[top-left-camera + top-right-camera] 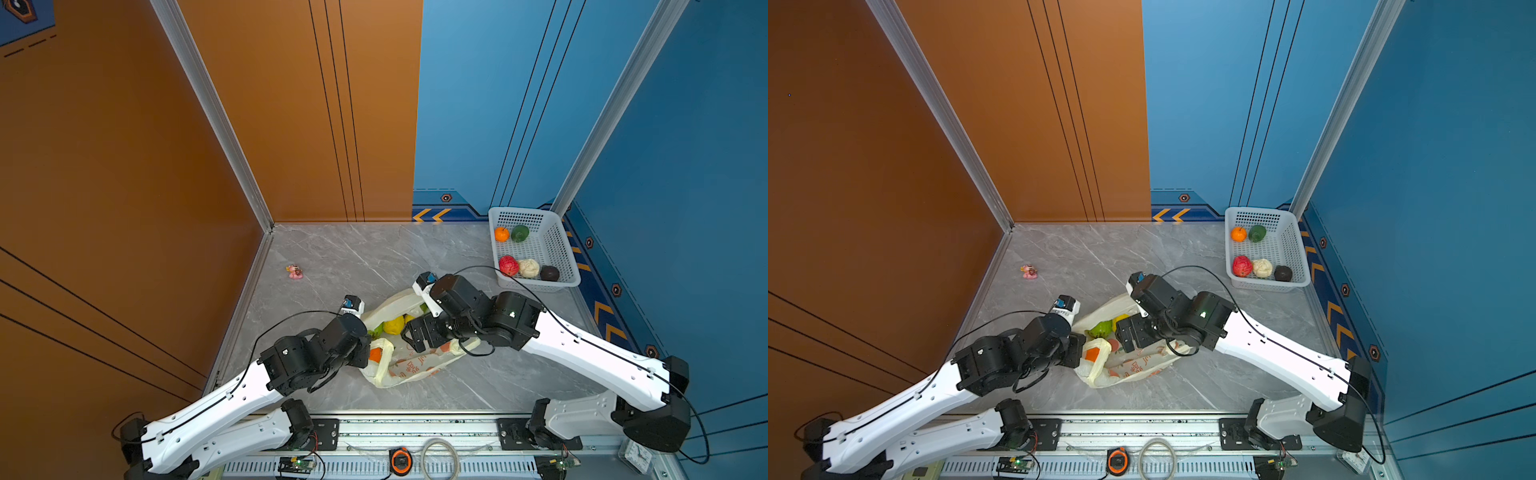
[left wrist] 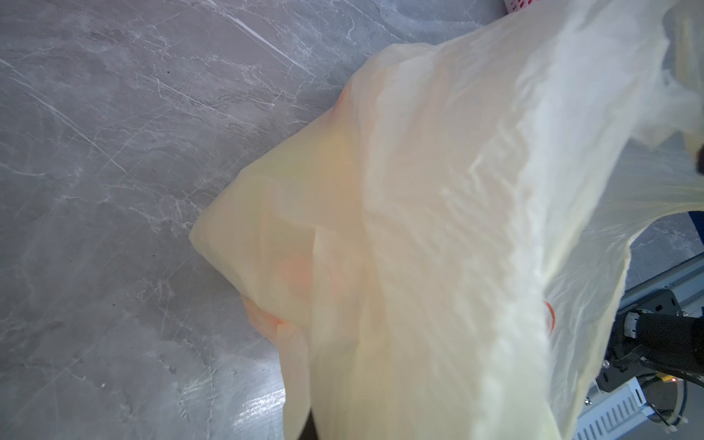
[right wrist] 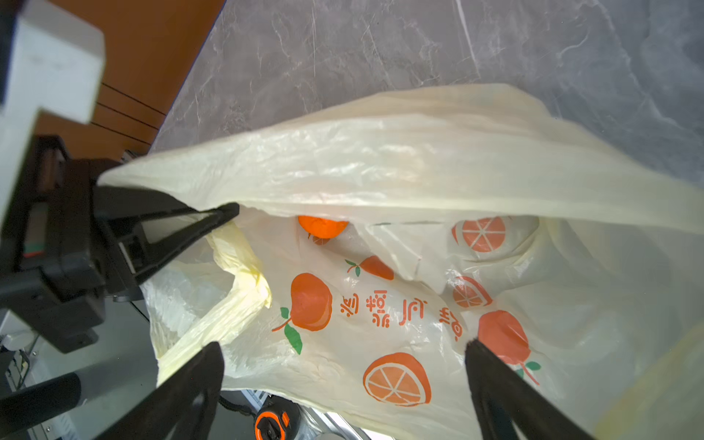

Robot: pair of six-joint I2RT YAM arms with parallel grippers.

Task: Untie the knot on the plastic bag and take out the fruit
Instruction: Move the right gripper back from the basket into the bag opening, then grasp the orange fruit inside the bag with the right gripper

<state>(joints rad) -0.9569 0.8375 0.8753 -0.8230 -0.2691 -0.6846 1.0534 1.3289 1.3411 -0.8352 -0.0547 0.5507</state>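
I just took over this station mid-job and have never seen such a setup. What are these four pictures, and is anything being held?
Two white-and-black robot arms work at a grey marble-look table. Two pictures look down on the whole scene from overhead; the other two come from a camera on each arm's wrist. A thin pale cream plastic bag printed with orange fruit lies between the arms, mouth open. The left pincer is shut on the bag's rim. The right pincer hangs open over the bag, holding nothing. A yellow toy fruit and a green one show in the mouth. Five more sit in the white perforated plastic basket at the far right. A small pink toy figure lies far left.
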